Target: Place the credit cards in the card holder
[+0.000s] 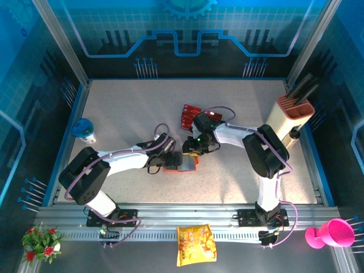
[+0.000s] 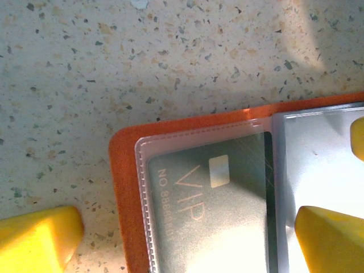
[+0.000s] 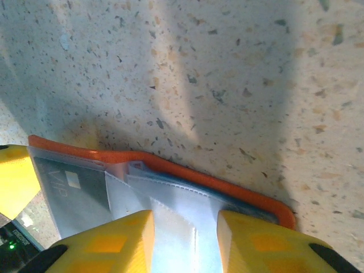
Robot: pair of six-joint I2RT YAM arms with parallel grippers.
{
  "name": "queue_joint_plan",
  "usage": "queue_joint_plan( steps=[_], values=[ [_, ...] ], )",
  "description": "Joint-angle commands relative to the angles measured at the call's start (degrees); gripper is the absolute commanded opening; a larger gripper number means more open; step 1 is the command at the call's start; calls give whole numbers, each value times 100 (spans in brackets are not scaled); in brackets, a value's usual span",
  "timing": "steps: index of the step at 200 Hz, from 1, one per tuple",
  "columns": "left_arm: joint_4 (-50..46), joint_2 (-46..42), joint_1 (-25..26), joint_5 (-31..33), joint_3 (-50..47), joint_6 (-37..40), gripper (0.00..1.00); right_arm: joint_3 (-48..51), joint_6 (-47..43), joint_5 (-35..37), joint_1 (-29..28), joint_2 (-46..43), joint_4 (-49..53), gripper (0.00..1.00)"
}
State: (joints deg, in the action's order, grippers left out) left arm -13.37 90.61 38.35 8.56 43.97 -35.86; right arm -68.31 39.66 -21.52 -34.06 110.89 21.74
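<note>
The orange card holder (image 1: 181, 166) lies open on the speckled table, between my two grippers. In the left wrist view a dark card marked VIP (image 2: 210, 205) sits inside a clear sleeve of the card holder (image 2: 122, 187). My left gripper (image 2: 182, 244) is open and straddles that page, with one finger (image 2: 37, 239) over the table. My right gripper (image 3: 185, 239) is open over the card holder (image 3: 187, 170), with a clear sleeve page (image 3: 182, 216) rising between its fingers. Red credit cards (image 1: 190, 116) lie in a small pile behind the grippers.
A blue and white cup (image 1: 85, 129) stands at the left. A beige holder with an orange top (image 1: 294, 114) stands at the right wall. A yellow snack bag (image 1: 195, 244), a pink cup (image 1: 330, 234) and flowers (image 1: 41, 239) sit on the near rail.
</note>
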Motion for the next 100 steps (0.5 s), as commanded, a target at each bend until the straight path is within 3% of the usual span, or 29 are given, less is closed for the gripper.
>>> queue_joint_plan(
  steps=[1, 53, 100],
  values=[
    [-9, 300, -36, -232, -327, -69, 99, -24, 141, -227, -34, 166, -43, 34],
    [-65, 136, -32, -211, -315, -63, 99, 15, 288, -357, -35, -85, -149, 32],
    [-303, -535, -75, -128, -136, -102, 99, -22, 382, -438, -87, -394, -108, 33]
  ],
)
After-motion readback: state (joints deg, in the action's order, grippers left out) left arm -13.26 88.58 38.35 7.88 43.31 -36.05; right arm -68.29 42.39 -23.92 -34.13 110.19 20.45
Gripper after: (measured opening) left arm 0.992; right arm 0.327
